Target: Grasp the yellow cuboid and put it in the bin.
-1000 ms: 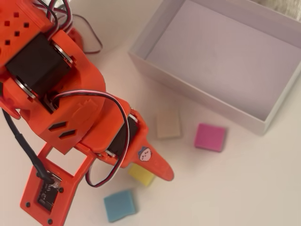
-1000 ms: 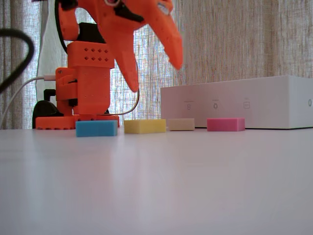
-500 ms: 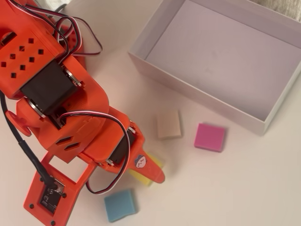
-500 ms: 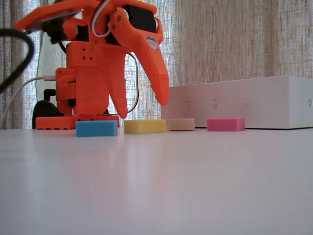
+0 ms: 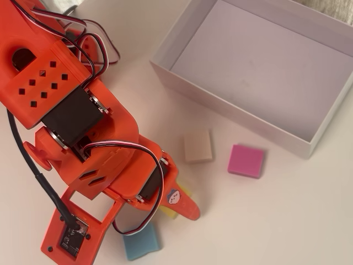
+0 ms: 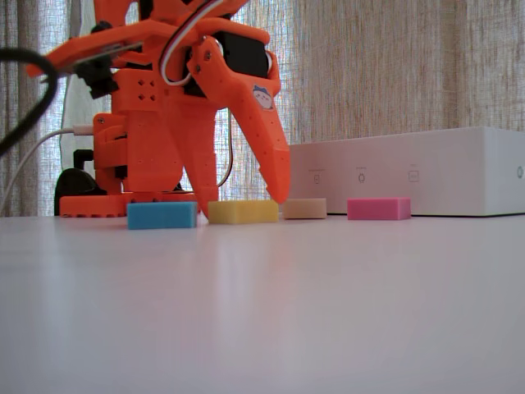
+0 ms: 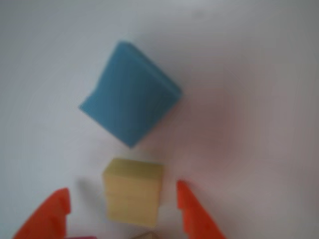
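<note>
The orange plastic hand [image 7: 122, 206] is spread wide and holds nothing. In the wrist view its two pointy fingers [image 7: 192, 211] sit at the bottom of the frame, one on each side of the yellow cuboid [image 7: 133, 196], with a gap on both sides. I cannot tell if they touch the tabletop [image 6: 262, 304].

The yellow cuboid is a small flat foam block with soft, grainy sides. In the fixed view it lies on the tabletop at the middle left [image 6: 243, 212], and the fingertips come down at its two ends. In the overhead view the arm covers most of it, and only a small yellow bit [image 5: 182, 193] shows near the lower middle.

A blue foam block [image 7: 130, 93] lies just beside it, turned like a diamond in the wrist view. A pale cream block [image 5: 198, 146] and a pink block [image 5: 246, 160] lie a little further off, near the middle of the overhead view.

The bin [image 5: 231, 113] is a big, low white box with thin walls and a pale grey floor. It fills the upper right of the overhead view.

The tabletop is smooth and white. A woven curtain [image 6: 394, 66] hangs behind it in the fixed view.
</note>
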Available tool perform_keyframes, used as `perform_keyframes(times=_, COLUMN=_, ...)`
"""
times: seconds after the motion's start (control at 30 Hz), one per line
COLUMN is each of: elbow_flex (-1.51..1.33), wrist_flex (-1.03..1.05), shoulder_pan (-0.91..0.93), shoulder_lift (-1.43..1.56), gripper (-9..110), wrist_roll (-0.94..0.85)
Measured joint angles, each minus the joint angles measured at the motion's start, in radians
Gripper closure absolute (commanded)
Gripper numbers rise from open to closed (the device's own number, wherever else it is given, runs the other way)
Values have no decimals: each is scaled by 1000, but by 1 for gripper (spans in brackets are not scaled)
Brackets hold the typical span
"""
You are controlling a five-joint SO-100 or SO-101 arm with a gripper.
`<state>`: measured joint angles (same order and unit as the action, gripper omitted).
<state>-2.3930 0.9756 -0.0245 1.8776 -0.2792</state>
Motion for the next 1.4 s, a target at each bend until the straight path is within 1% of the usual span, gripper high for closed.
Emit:
perform_keyframes(times=0.17, elbow_flex=0, wrist_flex=-8, shoulder_pan=0, shoulder_lift=-17, gripper=84, wrist_roll=0)
perform_keyframes(times=0.3, elbow_flex=0, wrist_flex=-8, shoulder_pan=-2, shoulder_lift=-20, gripper=93, wrist_roll=0)
perform_keyframes(times=0.47, elbow_flex=3, wrist_flex=-5, shoulder_pan=-2, shoulder_lift=-37, gripper=98, wrist_roll=0)
perform_keyframes(times=0.6, elbow_flex=3, wrist_flex=-5, shoulder_pan=-3, shoulder_lift=-38, gripper=109, wrist_roll=0)
perform_keyframes(times=0.83, elbow_flex=3, wrist_flex=-11, shoulder_pan=-5, shoulder_lift=-29, gripper=110, wrist_roll=-3)
perform_keyframes(times=1.07, elbow_flex=74, wrist_flex=-25, shoulder_pan=-2, shoulder_lift=143, gripper=110, wrist_roll=-18)
perform_keyframes(times=1.23, elbow_flex=184, wrist_flex=-32, shoulder_pan=-63, shoulder_lift=319, gripper=110, wrist_roll=-18)
perform_keyframes(times=1.4, elbow_flex=261, wrist_flex=-41, shoulder_pan=-213, shoulder_lift=480, gripper=110, wrist_roll=-25)
